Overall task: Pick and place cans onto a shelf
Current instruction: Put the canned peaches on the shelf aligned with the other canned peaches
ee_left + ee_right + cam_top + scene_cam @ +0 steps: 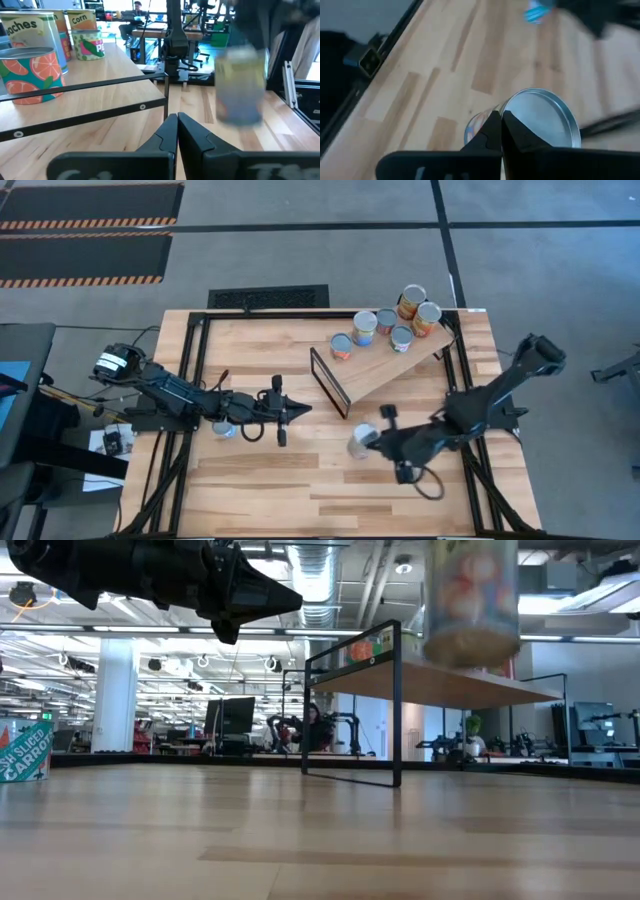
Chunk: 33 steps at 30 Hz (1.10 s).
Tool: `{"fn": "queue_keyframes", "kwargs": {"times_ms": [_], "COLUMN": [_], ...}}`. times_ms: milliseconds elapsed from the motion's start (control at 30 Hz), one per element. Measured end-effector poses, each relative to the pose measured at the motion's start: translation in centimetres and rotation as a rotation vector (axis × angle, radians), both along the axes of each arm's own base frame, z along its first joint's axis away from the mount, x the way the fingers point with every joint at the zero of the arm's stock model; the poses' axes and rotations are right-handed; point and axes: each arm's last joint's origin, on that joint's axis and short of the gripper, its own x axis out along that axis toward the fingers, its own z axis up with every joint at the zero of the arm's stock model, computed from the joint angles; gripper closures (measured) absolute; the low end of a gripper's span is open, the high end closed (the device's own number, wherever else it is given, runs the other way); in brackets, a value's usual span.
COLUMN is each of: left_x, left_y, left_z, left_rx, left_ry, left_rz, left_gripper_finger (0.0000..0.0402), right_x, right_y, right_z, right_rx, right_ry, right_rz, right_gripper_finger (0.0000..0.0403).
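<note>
Carrying one can (361,442) in the right gripper (374,439), fingers clamped on its rigid, slick, likely weighty wall; left gripper (298,410) closed, empty; shelf (395,360) beyond.

Shelf (385,368) front free, cans (388,321) behind.

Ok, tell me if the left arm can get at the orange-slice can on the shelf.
Probably not directly. The left pincer is shut, and the black frame of the shelf crosses in front of the orange-slice can. Rising over the frame should clear the way.
</note>
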Motion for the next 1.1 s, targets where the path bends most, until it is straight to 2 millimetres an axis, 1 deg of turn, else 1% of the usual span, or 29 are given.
{"fn": "queue_keyframes", "kwargs": {"times_ms": [100,167,233,300,500,633,767,1100], "left_x": [0.0,0.0,0.0,0.0,0.0,0.0,0.0,0.0], "left_y": [0.0,0.0,0.0,0.0,0.0,0.0,0.0,0.0], "left_z": [0.0,0.0,0.0,0.0,0.0,0.0,0.0,0.0], "left_rx": [-0.001,-0.001,-0.002,-0.002,-0.002,-0.002,-0.002,-0.002], "left_ry": [0.000,-0.001,0.000,-0.001,0.000,0.000,0.000,0.000], "left_rz": [0.000,-0.001,-0.001,-0.001,-0.001,0.000,0.000,0.001], "left_gripper_finger": [0.0401,0.0401,0.0401,0.0401,0.0401,0.0401,0.0401,0.0400], "right_x": [-1.5,-2.1,-2.3,-2.2,-1.0,-0.5,-0.2,-0.2], "right_y": [-0.4,-1.2,-2.5,-4.1,-10.0,-12.7,-14.3,-16.3], "right_z": [2.8,4.2,5.5,6.1,6.1,6.0,5.8,5.7], "right_rx": [-0.065,-0.119,-0.146,-0.172,-0.228,-0.196,-0.181,-0.157], "right_ry": [-0.018,-0.027,-0.036,-0.021,0.063,0.101,0.137,0.164], "right_rz": [-0.088,-0.155,-0.228,-0.296,-0.494,-0.543,-0.557,-0.576], "right_gripper_finger": [0.0396,0.0397,0.0397,0.0397,0.0399,0.0399,0.0399,0.0398]}}
